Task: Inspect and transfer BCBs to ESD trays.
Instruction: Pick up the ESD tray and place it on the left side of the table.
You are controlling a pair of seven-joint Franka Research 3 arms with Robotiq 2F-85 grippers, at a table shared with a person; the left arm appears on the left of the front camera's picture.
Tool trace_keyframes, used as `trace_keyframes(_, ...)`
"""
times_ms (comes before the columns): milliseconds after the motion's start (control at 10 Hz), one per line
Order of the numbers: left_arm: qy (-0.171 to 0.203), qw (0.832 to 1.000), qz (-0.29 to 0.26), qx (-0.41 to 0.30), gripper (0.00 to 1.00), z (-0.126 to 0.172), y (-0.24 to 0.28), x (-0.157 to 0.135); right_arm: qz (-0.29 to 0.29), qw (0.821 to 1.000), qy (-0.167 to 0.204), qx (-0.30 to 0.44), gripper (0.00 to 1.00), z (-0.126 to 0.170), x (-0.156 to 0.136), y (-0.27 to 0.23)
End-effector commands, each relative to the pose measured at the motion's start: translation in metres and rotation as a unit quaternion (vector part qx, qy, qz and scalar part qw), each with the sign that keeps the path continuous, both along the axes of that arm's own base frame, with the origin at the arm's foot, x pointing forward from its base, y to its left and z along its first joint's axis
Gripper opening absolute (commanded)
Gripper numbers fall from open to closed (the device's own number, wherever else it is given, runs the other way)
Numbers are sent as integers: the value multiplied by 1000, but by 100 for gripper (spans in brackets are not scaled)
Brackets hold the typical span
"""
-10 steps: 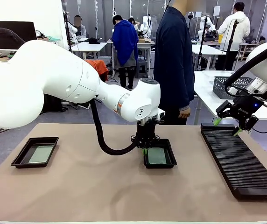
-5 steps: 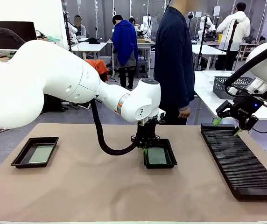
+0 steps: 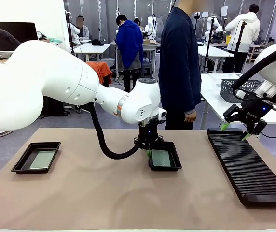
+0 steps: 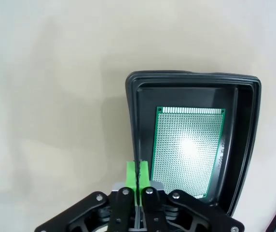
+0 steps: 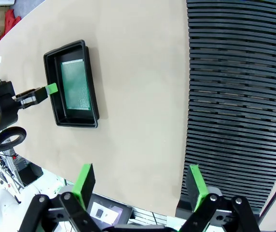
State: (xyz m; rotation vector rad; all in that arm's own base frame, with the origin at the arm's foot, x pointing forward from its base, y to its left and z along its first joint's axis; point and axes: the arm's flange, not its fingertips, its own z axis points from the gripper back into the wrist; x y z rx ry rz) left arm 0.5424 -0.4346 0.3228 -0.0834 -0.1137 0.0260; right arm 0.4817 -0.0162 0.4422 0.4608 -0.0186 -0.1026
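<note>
Two trays each hold a board; the left gripper holds the middle tray by its rim, the right gripper is empty.

Lower left of the front view: a tray (image 3: 35, 157) with a board (image 3: 42, 159) lying flat inside. At centre the left gripper (image 3: 149, 152), fingers pressed together, pinches the left rim of the second tray (image 3: 164, 159), which holds another board (image 3: 161, 158). At right the right gripper (image 3: 234, 130), fingers spread, hangs above the rack (image 3: 248, 164).

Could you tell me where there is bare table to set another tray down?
The widest bare patch lies between the left ESD tray and the middle ESD tray, running to the near edge. A narrower strip separates the middle tray from the black slotted rack. It is crowded at the middle tray's left rim, where the shut left gripper sits.
</note>
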Motion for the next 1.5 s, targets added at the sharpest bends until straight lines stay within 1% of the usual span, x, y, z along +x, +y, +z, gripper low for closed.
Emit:
trace_keyframes(0, 4, 999, -3, -40, 3, 0, 23, -5, -14, 1000, -4, -3, 100, 0, -2, 2)
trace_keyframes(100, 10, 998, -5, -61, 3, -2, 31, -1, -14, 1000, -4, -3, 100, 0, -2, 2)
trace_keyframes(700, 3, 985, -35, -168, 3, -9, 78, 22, -14, 1000, -4, -3, 100, 0, -2, 2)
trace_keyframes(1000, -2, 979, -37, -203, 3, 10, 119, 21, -14, 1000, -4, -3, 100, 0, -2, 2)
trace_keyframes(1200, -1, 975, -34, -221, 3, 28, 162, 22, -14, 1000, -4, -3, 100, 0, -2, 2)
trace_keyframes(1400, 0, 975, -44, -219, 3, 44, 208, 22, -14, 1000, -4, -3, 100, 0, -2, 2)
